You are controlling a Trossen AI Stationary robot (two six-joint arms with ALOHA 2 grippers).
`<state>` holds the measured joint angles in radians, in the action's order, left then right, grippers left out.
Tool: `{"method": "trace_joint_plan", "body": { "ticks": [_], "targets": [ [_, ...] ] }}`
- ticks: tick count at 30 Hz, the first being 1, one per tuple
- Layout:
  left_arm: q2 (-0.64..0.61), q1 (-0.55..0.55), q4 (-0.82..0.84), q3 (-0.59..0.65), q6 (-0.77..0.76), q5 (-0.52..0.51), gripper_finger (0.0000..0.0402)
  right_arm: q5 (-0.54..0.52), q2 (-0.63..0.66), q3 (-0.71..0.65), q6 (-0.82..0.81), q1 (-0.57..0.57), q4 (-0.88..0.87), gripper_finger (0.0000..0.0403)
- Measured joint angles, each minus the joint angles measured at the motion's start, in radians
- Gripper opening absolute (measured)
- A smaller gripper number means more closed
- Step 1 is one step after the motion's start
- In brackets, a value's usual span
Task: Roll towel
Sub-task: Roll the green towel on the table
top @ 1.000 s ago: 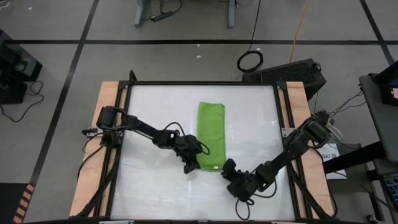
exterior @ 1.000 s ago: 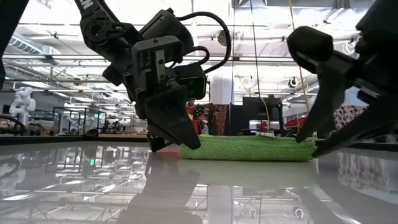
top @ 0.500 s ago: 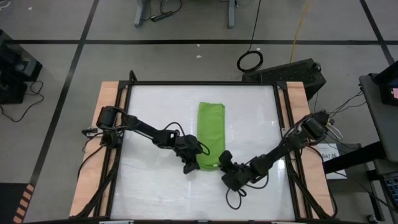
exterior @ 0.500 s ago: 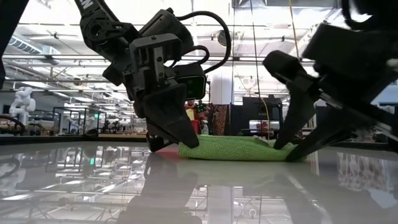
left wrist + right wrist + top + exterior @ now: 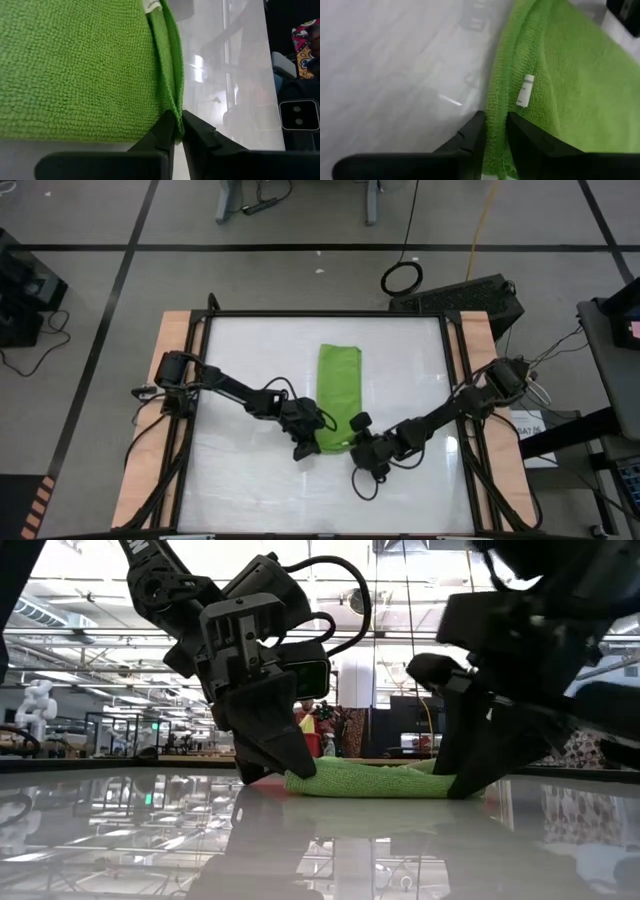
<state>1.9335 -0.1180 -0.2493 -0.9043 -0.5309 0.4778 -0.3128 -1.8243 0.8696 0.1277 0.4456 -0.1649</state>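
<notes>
The lime-green towel [image 5: 338,392] lies folded in a long strip on the white table, its length running near to far. It also shows in the low view [image 5: 375,780]. My left gripper [image 5: 306,446] is at the towel's near left corner, shut on it. My right gripper [image 5: 352,443] is at the near right corner, closing on it. In the low view my left gripper [image 5: 285,768] stands left of the towel and my right gripper [image 5: 462,785] right of it. A small white tag [image 5: 524,90] sits on the near edge. My left gripper pinches the towel's near edge at its left corner [image 5: 175,117] between its two fingers, over several folded layers. The fingers slant down from the table's left, along that edge. The towel lies flat on the table. My right gripper has the towel's near edge at its right corner [image 5: 495,125] between its two fingers, not yet pinched, several layers it seems. The fingers slant down from the table's right, along that edge. The towel rests on the table.
The white table top [image 5: 250,380] has a black frame and wooden side strips [image 5: 170,410]. Bare surface lies left, right and far of the towel. Cables and a dark box [image 5: 470,295] lie on the floor beyond the far edge.
My right gripper has gone toward the table's left and far edge, up to the towel's near right corner, and its slightly open fingers are closing on it. My left gripper has stayed at the near left corner. The towel lies much as before.
</notes>
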Motion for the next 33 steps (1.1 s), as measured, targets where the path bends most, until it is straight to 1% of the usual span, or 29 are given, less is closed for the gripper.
{"method": "trace_joint_plan", "body": {
  "ticks": [3,7,10,14,16,18,21,25,26,28,30,33],
  "targets": [
    [-0.018,0.0,0.008,0.004,0.028,0.001,0.0048,0.075,0.001,0.001,-0.043,-0.022,-0.006,0.0061],
    [-0.065,-0.004,0.014,0.003,0.124,-0.002,0.0072,0.15,0.006,0.0,-0.077,-0.041,-0.005,0.0011],
    [-0.099,-0.021,0.023,0.002,0.216,-0.035,0.0094,0.177,0.021,-0.003,-0.11,-0.049,-0.003,0.0007],
    [-0.153,-0.06,0.09,0.001,0.356,-0.179,0.0116,0.22,0.051,-0.005,-0.137,-0.062,0.011,0.0003],
    [-0.173,-0.088,0.14,0.001,0.456,-0.252,0.012,0.248,0.066,-0.006,-0.152,-0.069,0.012,0.0002],
    [-0.183,-0.137,0.162,0.001,0.56,-0.35,0.012,0.297,0.074,-0.007,-0.177,-0.079,0.013,0.0001],
    [-0.182,-0.229,0.166,0.001,0.73,-0.472,0.0121,0.394,0.081,-0.007,-0.215,-0.1,0.016,0.0001],
    [-0.154,-0.335,0.13,0.0,0.941,-0.683,0.0121,0.473,0.081,-0.007,-0.252,-0.122,0.026,0.0001],
    [-0.144,-0.354,0.106,0.0,0.98,-0.722,0.0121,0.49,0.081,-0.007,-0.259,-0.128,0.031,0.0001],
    [-0.127,-0.384,0.053,0.0,1.057,-0.758,0.0121,0.522,0.081,-0.007,-0.277,-0.14,0.05,0.0],
    [-0.11,-0.4,0.022,-0.001,1.123,-0.763,0.0121,0.557,0.082,-0.007,-0.293,-0.153,0.081,0.0],
    [-0.08,-0.404,-0.007,-0.001,1.176,-0.776,0.0121,0.586,0.083,-0.006,-0.31,-0.17,0.118,0.0]
  ]
}}
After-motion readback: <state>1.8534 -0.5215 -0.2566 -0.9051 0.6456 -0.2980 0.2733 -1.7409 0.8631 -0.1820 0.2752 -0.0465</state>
